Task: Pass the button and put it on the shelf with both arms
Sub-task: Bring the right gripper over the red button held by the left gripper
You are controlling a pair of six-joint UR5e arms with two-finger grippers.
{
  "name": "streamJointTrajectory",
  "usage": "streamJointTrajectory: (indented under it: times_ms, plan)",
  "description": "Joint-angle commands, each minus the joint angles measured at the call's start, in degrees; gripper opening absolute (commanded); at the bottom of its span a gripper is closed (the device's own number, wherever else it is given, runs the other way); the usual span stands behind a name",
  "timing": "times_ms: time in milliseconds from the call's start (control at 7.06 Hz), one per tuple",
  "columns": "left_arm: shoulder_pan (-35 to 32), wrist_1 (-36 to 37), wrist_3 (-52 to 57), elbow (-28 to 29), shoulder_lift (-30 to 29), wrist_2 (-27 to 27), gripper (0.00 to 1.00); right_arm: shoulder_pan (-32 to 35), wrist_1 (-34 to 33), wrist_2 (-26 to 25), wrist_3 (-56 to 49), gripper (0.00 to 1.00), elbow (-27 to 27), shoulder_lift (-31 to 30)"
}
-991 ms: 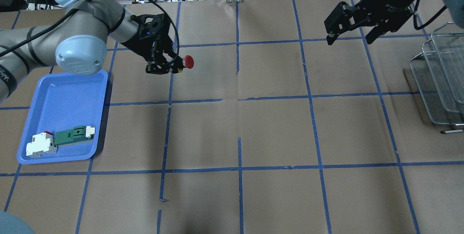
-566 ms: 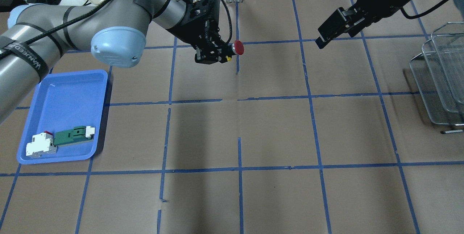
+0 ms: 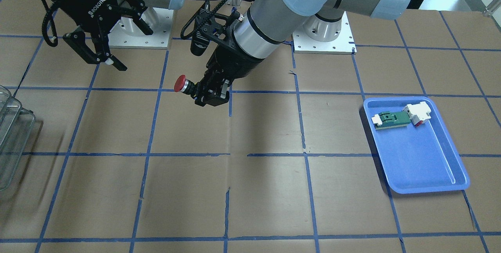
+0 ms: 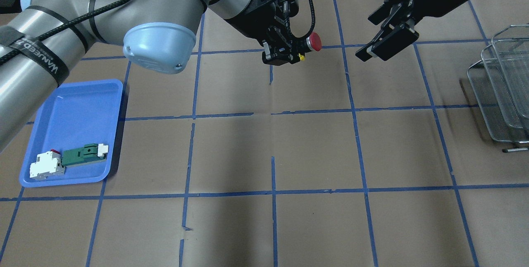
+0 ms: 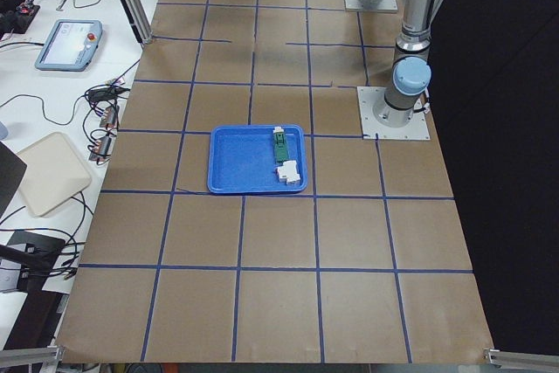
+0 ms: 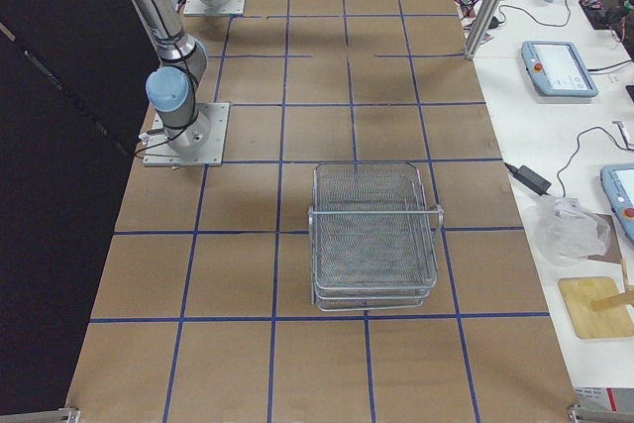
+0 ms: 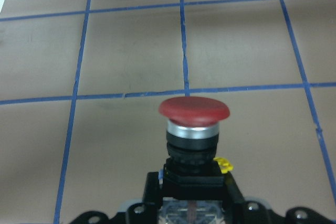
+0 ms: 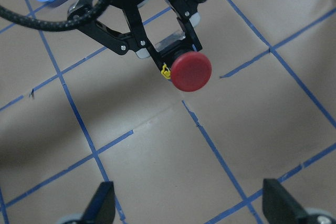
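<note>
Where the overhead view begins at its lower left, we see a blue tray (image 4: 74, 106) lying on the bench (image 4: 314, 151), with a green-and-white connector block (image 4: 84, 154) and a white block (image 4: 46, 165) side by side in its near corner.

Above the tray, the left arm (image 4: 103, 6) stretches from the left edge across to the upper centre of the frame. Its end effector (image 4: 284, 55) is clamped on the black body of the button (image 4: 315, 41), which it holds clear of the bench. The red cap juts out to the right, just above a blue tape line.

Further right, in the upper right of the frame, the right end effector (image 4: 368, 37) hangs in the air with its fingers spread wide and nothing between them. It sits near the button's red cap but is apart from it. In the right wrist view the cap faces the camera from the upper middle, and a fingertip shows at each bottom corner.

At the right edge, cut off by the frame, stands the wire-mesh shelf (image 4: 502, 93), well apart from the button.
</note>
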Motion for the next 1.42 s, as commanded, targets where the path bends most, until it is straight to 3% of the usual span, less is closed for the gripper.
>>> streamJointTrajectory:
  times_ms: [0, 142, 566, 1274]
  plan:
    - [-1.1, -0.9, -0.6, -0.5, 1.6, -2.2, 0.0, -0.3, 2.9, 1.8, -17.9, 1.0, 0.1, -0.1]
    - [-1.5, -2.1, -0.6, -0.6, 2.9, -2.9, 0.0, -0.4, 4.9, 7.4, -21.2, 1.0, 0.1, 0.0]
    - [-1.6, -3.4, -0.6, -0.9, 5.8, -3.0, 0.0, -1.8, 4.5, 13.6, -21.6, 1.0, 2.2, -0.1]
    - [-1.6, -3.6, -0.6, -0.9, 7.0, -4.1, 0.0, -1.6, 6.7, 15.8, -17.5, 1.0, 2.5, -1.4]
